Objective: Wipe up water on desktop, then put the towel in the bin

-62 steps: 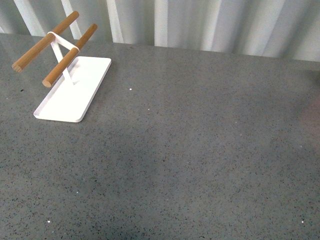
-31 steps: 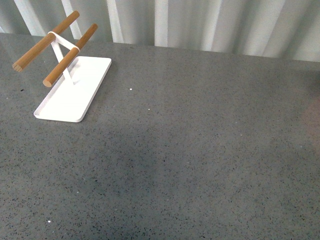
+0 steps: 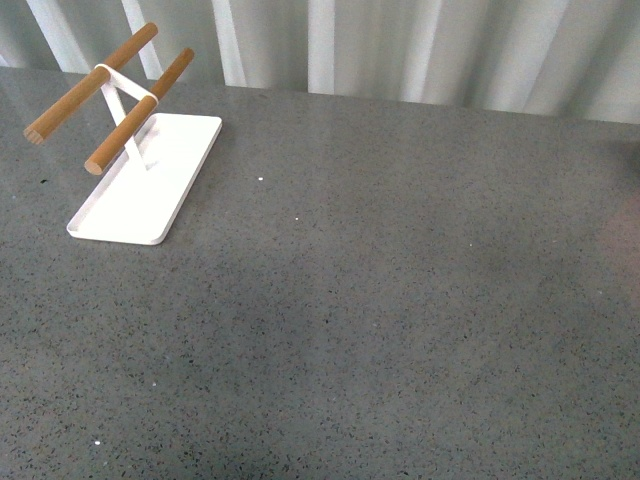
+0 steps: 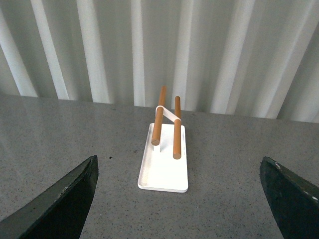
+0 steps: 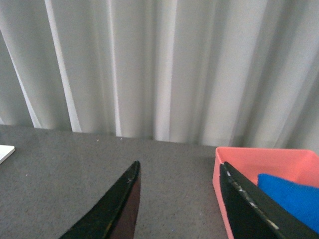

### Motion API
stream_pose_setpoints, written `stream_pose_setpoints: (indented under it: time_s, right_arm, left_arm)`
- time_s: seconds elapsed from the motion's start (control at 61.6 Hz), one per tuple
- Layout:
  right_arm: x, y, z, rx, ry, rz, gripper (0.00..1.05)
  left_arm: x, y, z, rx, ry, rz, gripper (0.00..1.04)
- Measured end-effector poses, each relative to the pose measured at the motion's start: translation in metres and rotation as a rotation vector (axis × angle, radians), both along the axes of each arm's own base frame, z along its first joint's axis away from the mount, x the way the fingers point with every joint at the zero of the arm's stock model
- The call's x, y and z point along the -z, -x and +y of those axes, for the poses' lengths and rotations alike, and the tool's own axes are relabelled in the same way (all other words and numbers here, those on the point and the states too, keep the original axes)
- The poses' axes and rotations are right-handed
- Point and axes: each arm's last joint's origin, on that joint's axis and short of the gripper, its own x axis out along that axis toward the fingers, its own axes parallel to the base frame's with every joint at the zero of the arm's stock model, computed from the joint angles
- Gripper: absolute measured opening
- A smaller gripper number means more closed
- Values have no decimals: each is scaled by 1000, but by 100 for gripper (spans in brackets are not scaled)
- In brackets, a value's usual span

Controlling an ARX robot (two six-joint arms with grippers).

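Towel (image 5: 290, 195) lies inside the pink bin (image 5: 234, 162) at lower right of the right wrist view, bin standing on the counter (image 3: 380, 300). Right pincer (image 5: 182, 204) is spread, holding nothing. Left pincer (image 4: 182, 199) is spread wide, also holding nothing. White tray (image 3: 150, 185) with two wooden bars (image 3: 95, 90) sits at upper left of the front view.

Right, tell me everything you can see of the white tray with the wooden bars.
The white tray is a flat, shallow rectangle with rounded corners and a low rim, of smooth material. A thin white upright rises from it and carries two round, light-brown wooden bars, side by side and level above the tray, overhanging one end. The tray holds nothing and lies flat on the speckled grey desktop, near the curtain. Neither gripper touches it.
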Motion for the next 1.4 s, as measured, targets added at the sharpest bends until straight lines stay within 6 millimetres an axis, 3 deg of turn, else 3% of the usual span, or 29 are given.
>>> stream_pose_setpoints:
  time_s: [0.227, 0.746, 1.087, 1.395]
  right_arm:
    - [17, 9, 0, -4, -14, 5, 2]
    - [36, 23, 0, -4, -19, -4, 3]
    - [38, 37, 0, -1, -24, -16, 3]
    - [38, 38, 0, -1, -25, -17, 3]
  left_arm:
    - [0, 0, 0, -2, 0, 0, 98]
    - [0, 0, 0, -1, 0, 0, 98]
    - [0, 0, 0, -1, 0, 0, 98]
    - [0, 0, 0, -1, 0, -1, 98]
